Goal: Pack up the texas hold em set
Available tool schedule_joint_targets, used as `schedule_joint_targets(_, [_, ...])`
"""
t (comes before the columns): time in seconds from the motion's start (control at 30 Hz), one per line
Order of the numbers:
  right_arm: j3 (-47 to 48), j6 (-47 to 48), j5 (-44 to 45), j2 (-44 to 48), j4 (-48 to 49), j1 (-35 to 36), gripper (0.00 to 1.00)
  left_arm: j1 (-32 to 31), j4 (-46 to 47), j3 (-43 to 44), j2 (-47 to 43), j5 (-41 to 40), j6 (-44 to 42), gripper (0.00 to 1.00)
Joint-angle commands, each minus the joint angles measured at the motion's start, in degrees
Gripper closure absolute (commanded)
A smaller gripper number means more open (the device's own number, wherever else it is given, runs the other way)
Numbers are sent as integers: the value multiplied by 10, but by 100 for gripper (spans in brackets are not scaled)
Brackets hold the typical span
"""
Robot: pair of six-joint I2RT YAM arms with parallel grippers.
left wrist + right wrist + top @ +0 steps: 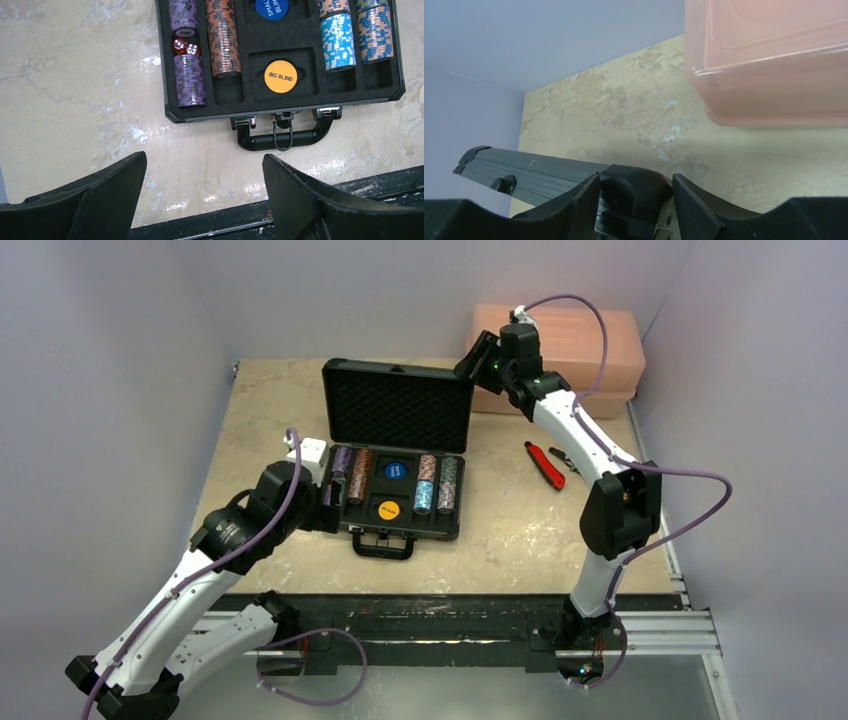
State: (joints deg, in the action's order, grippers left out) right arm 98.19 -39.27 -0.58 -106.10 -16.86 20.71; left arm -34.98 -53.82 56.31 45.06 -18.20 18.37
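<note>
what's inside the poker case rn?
In the poker case: purple chips with two red dice between them, orange chips, light-blue chips, brown-blue chips, Small Blind button, Big Blind button. Beneath the chips: covered, cannot tell.

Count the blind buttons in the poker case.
2. The blue small blind button sits in the middle slot nearer the lid; the orange big blind button sits in the middle slot nearer the handle. None seems hidden.
</note>
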Motion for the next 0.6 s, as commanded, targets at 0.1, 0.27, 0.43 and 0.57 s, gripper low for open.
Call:
schedule_joint_targets(0.1, [-54, 2, -24, 52, -12, 53, 43, 4, 18, -7, -8, 0, -7, 14])
schedule_joint_targets(0.27, [-76, 2, -19, 67, -10, 65, 43, 4, 18, -7, -13, -4, -6, 14])
schedule_joint_targets(0.43, [-101, 2, -18, 83, -1, 77, 43, 4, 18, -8, -13, -7, -5, 14])
schedule_joint_targets(0.57, [-121, 2, -12, 98, 4, 94, 43, 4, 18, -8, -12, -7, -5, 14])
